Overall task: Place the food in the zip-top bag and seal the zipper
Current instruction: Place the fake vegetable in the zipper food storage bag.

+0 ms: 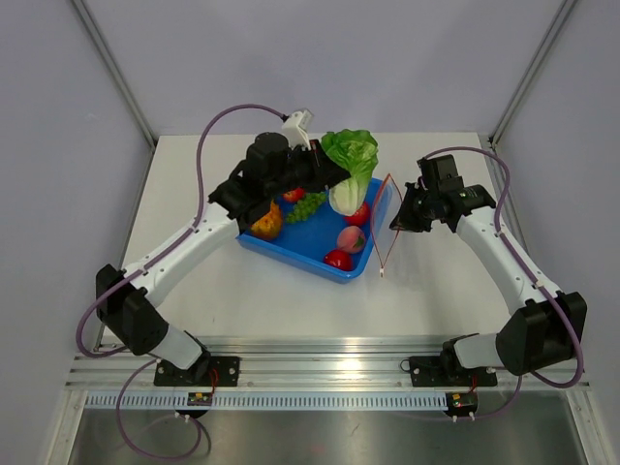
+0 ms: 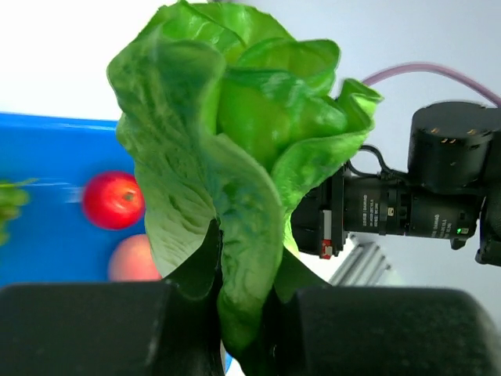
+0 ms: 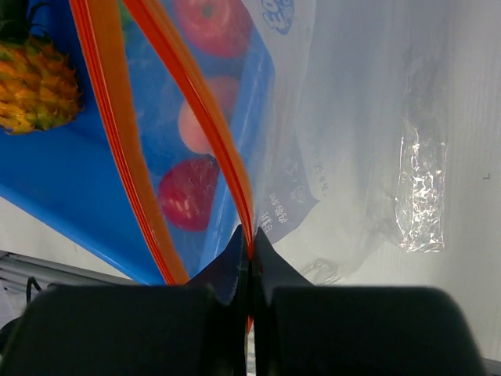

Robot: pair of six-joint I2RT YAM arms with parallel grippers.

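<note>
My left gripper [image 1: 327,181] is shut on the green leafy cabbage [image 1: 351,167], holding it in the air above the blue tub's [image 1: 295,250] far side; in the left wrist view the cabbage [image 2: 235,149] fills the middle and the gripper [image 2: 246,313] pinches a leaf at its side. My right gripper [image 1: 399,219] is shut on the orange-red zipper [image 1: 386,223] of the clear zip-top bag [image 3: 376,133], holding its mouth open right of the tub; the right wrist view shows the gripper [image 3: 250,249] pinching one zipper strip [image 3: 215,117]. The pineapple [image 1: 268,222], peach [image 1: 351,238] and red fruits [image 1: 339,259] lie in the tub.
Green grapes [image 1: 305,206] also lie in the tub. The right arm's camera [image 2: 415,200] shows just behind the cabbage in the left wrist view. Metal frame posts stand at the table's far corners, and a rail runs along the near edge.
</note>
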